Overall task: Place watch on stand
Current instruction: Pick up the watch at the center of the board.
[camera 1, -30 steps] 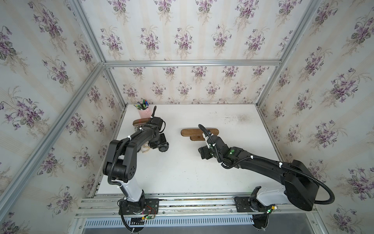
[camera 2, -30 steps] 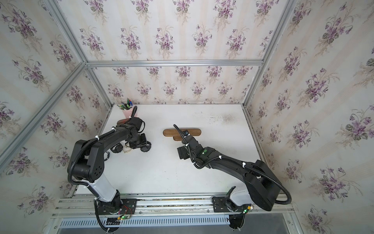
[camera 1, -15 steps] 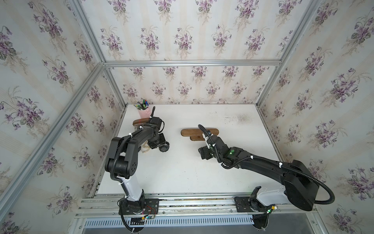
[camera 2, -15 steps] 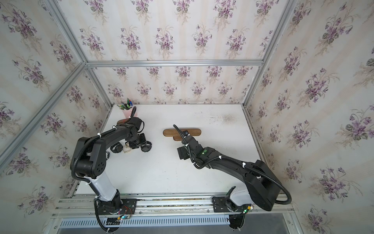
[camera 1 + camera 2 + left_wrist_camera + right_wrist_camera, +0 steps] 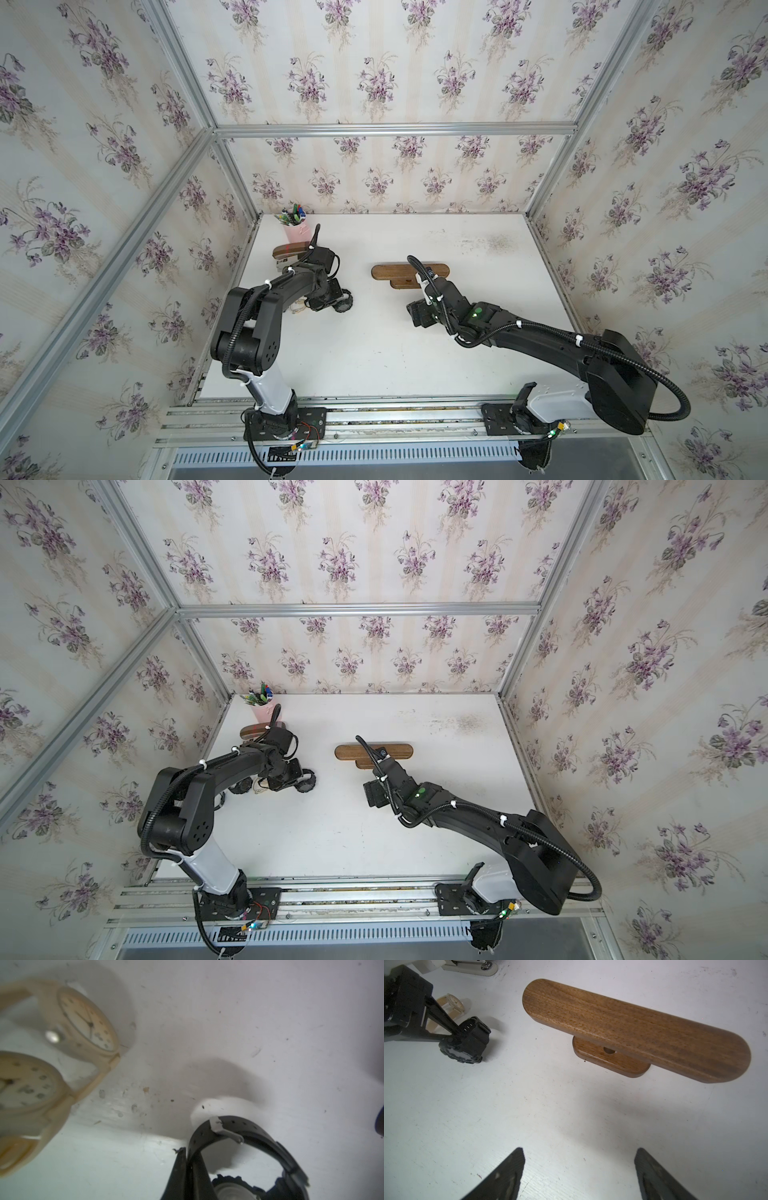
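Just clamped left gripper (image 5: 187,1155) on black watch (image 5: 251,1132) strap; right gripper (image 5: 579,1169) wide, empty. Lift gently, loop over stand (image 5: 633,1028).

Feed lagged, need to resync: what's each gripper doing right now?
Left gripper: shut on the strap of the black watch.
Right gripper: open, holding nothing.

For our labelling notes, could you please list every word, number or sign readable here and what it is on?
No text can be read.
Dial of beige watch: numerals too blurred.
Dial of second beige watch: numerals too blurred.
Bezel of black watch: pale marks too small.
Wooden stand: no markings.
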Motion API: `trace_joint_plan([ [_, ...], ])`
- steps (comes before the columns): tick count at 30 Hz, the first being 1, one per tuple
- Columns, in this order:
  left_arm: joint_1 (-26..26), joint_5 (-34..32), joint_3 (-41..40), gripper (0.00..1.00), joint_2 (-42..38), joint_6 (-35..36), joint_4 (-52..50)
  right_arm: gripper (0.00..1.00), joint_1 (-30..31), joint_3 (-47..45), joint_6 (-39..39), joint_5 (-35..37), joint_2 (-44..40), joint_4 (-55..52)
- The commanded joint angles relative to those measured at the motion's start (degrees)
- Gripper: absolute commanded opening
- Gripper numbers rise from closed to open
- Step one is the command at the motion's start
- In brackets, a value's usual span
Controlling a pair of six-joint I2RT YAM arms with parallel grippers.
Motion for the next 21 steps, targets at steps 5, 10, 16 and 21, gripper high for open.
trace_joint_plan([
  [5, -7.8, -2.6, -3.4, 0.02, -6.8, -10.1, 6.4, 0.83, 0.2, -1.1, 10.7, 0.1, -4.5, 4.6],
  [10, -15.1, -7.8, -4.1, 0.02, -13.5, -13.9, 7.7, 0.82, 0.2, -3.6, 17.4, -5.3, -8.8, 10.4],
  [16, -24.0, -12.8, -5.3, 0.02, -21.4, -16.3, 10.8, 0.78, 0.4, -6.5, 24.2, -12.9, -11.8, 19.1],
  [21, -29.2, -14.4, -3.6, 0.01, -23.0, -15.9, 11.9, 0.76, 0.9, -7.1, 27.5, -15.7, -11.5, 22.7],
])
